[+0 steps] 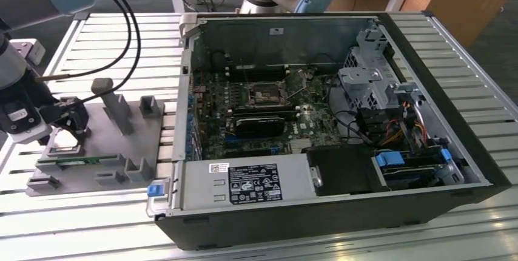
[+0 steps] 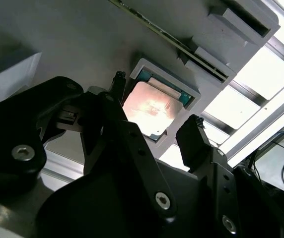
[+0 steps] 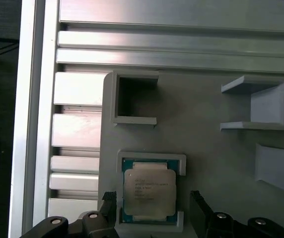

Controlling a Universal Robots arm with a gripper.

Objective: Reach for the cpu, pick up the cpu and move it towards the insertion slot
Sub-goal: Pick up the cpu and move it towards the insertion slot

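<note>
Gripper (image 1: 73, 126): at the exterior view's left, low over the grey fixture (image 1: 113, 152) on the slatted table (image 1: 97, 224). I read the jaws as spread wide, holding nothing. In the first wrist view one finger (image 3: 109, 201) stands on each side of the cpu (image 3: 148, 191), clear of it.
cpu: flat in its framed pocket near the fixture's edge, silver top up, not lifted.
case (image 1: 453, 91): open, from centre to the exterior view's right, board exposed.
slot (image 1: 265, 95): I find it on the board inside the case, well apart from the cpu, with a black block (image 1: 259, 125) just beside it.
</note>
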